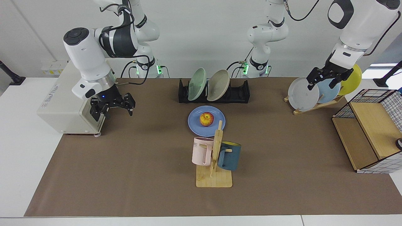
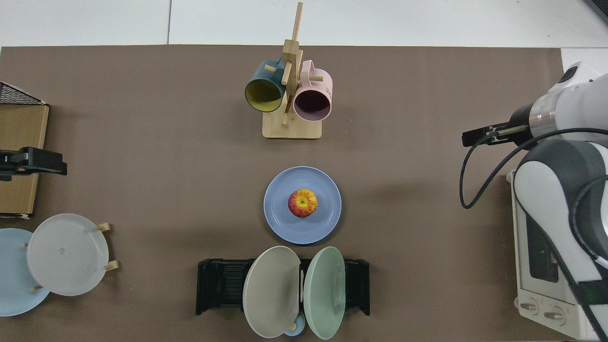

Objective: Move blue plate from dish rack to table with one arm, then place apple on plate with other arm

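Note:
The blue plate (image 1: 196,124) (image 2: 280,219) lies flat on the brown mat of the table (image 1: 141,163), just in front of the black dish rack (image 1: 239,94) (image 2: 221,285). The apple (image 1: 206,119) (image 2: 302,203) rests at the plate's centre, touched by nothing. My right gripper (image 1: 113,111) hangs open and empty above the mat beside the toaster oven, far to the plate's left in the facing view. My left gripper (image 1: 323,83) hovers open and empty in front of the plates on the wooden stand, where that arm waits.
A green and a beige plate stand in the dish rack. A toaster oven (image 1: 69,97) (image 2: 546,266) sits at the mat's edge. A wooden mug tree (image 1: 215,157) (image 2: 290,95) holds two mugs near the plate. A wooden plate stand (image 1: 303,94) and a wire basket (image 1: 370,131) stand on the far side.

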